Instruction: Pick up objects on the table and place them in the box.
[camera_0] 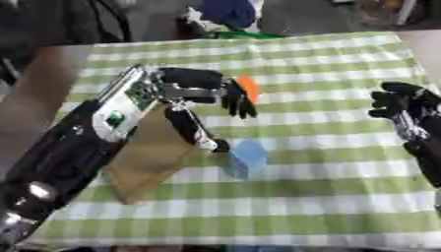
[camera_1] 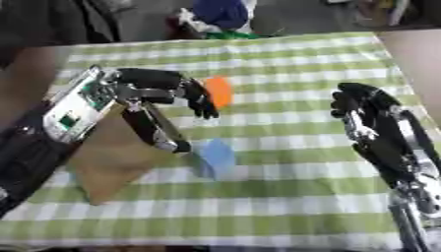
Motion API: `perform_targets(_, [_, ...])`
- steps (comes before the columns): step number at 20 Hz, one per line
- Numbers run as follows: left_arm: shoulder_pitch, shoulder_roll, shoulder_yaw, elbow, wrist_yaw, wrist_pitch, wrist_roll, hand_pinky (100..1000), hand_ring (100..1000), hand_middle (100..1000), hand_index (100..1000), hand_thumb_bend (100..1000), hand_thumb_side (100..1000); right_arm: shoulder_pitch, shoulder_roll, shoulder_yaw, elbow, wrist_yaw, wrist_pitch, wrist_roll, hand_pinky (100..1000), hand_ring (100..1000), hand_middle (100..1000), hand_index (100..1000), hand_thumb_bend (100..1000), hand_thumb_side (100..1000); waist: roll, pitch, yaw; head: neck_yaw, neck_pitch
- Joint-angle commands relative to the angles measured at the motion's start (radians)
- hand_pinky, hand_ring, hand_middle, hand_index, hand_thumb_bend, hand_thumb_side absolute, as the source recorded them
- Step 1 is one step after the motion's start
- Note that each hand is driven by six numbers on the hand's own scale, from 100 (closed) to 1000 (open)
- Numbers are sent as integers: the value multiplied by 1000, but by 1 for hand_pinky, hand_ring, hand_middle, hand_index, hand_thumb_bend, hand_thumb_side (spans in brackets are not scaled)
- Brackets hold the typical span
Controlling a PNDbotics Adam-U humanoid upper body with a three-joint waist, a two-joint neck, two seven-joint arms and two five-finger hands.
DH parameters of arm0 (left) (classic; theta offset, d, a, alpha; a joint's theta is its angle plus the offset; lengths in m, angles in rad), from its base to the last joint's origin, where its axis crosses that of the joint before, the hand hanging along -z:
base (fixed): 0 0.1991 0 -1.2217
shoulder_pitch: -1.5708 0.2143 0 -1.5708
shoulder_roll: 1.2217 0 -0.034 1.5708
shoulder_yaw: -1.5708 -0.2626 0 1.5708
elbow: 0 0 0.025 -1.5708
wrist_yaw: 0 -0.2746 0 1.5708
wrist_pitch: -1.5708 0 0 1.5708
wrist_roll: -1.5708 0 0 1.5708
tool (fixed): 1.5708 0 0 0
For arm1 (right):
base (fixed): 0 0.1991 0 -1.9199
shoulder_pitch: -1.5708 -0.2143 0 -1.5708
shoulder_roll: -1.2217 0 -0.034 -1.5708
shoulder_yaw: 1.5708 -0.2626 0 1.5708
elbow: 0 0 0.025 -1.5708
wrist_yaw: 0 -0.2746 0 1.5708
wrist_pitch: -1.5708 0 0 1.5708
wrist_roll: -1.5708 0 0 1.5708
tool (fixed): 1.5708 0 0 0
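Note:
An orange object (camera_1: pixel 219 91) lies on the green checked tablecloth (camera_0: pixel 327 167), just right of my left hand's fingertips. A light blue block (camera_0: pixel 247 157) stands in the middle of the cloth, right beside the tip of my left thumb. My left hand (camera_0: pixel 200 87) hovers open above the flat brown cardboard box (camera_0: pixel 151 157), fingers pointing towards the orange object, holding nothing. My right hand (camera_1: pixel 366 110) is at the right edge, fingers loosely bent, with nothing in it.
Dark shapes, a blue thing (camera_0: pixel 227 11) and something green (camera_0: pixel 243 34) sit beyond the table's far edge. Bare brown table surface (camera_0: pixel 34 98) shows left of the cloth. Checked cloth lies between the blue block and my right hand.

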Motion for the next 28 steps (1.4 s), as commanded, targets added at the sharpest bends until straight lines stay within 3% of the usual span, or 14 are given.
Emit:
perform_targets(1, [-31,-1,-13,19,-17,-54,-44,702,677,671,840,359,206,-12,-13,0,-10,-2,-2,4,730,842,571,789,100,454,-4,-12,-2,1,5])
perform_targets(16, [-54,-35,-54,90,-66,-149,-148,751,719,714,853,388,176,-11,-11,0,-7,0,-2,6,731,842,571,790,100,459,0,-10,-7,3,5])
perform_targets(28, [-53,-56,-72,130,-142,-214,-153,783,741,740,868,470,183,-11,-10,-1,-6,1,-2,7,731,842,570,790,100,459,0,-7,-8,2,5])
